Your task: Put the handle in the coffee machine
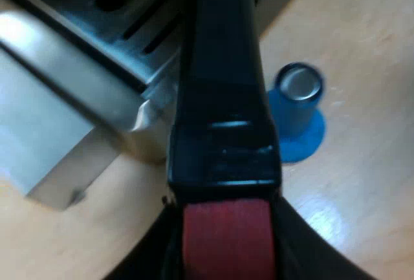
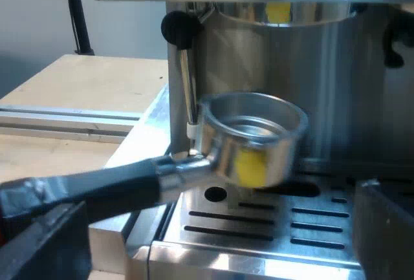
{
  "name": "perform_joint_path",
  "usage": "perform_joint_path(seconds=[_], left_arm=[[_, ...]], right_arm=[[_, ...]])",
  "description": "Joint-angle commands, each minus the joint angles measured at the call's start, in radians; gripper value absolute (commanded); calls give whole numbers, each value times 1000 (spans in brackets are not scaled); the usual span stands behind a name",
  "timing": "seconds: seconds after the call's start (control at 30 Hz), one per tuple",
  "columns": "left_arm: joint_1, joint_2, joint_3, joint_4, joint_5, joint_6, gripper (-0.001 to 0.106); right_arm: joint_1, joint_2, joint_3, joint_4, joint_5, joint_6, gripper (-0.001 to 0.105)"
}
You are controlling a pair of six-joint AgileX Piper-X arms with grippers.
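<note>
Metal holder [image 2: 255, 141] hangs in the air at the front of the espresso machine [image 2: 323, 66], over the drip tray [image 2: 259, 231] and under the round brew head, not yet locked in. Our left gripper [image 1: 226, 244] has its fingers [image 1: 155, 260] closed about the red end [image 1: 226, 238] of the dark handle [image 1: 220, 86], so we carry the whole piece from its far tip. We judge that to be the main risk. With so long a lever the metal cup may droop or roll in the grasp, and its rim would then strike the head's edge rather than enter it.

The steam wand [image 2: 187, 92] with its black knob stands just beside the holder's neck, and a sideways swing for locking could knock it. A blue tamper [image 1: 294, 112] stands on the wooden table [image 1: 362, 183] near the machine's base, apart from the handle. Our right gripper [image 2: 217, 228] hovers low before the drip tray with its fingers spread wide and nothing between them. From there it may lie in the handle's path.

We cannot see the underside of the brew head or the holder's locking lugs, so their alignment is unknown. The left fingers are cut off where they meet the handle. The cup appears to hold no coffee.
</note>
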Motion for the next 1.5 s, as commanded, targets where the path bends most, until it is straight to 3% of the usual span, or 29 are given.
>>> perform_joint_path(seconds=[0.03, 0.2, 0.33, 0.43, 0.77, 1.17, 1.3, 1.4, 1.5], left_arm=[[2, -9, -15, -35, -8, -15, 0], [2, -9, -15, -35, -22, -15, 0], [2, -9, -15, -46, -17, -15, 0], [2, -9, -15, -47, 2, -19, 0], [2, -9, -15, -47, 40, -26, 0], [2, -9, -15, -47, 59, -40, 0], [2, -9, -15, -47, 93, -46, 0], [2, -9, -15, -47, 95, -51, 0], [2, -9, -15, -47, 95, -51, 0]], right_arm=[[-19, -5, -1, -22, 5, -17, 83], [-22, -5, -1, -22, -13, -35, 83], [-22, -9, -1, -22, 16, -132, 83], [-22, -13, -1, -19, 12, -136, 83], [-22, -51, 19, -20, 7, -126, 83], [-27, -121, 67, -16, -77, -79, 83], [-34, -131, 67, -14, -77, -79, 83], [-37, -130, 87, -17, -77, -19, 83], [-37, -130, 109, -21, -75, -9, 83]])
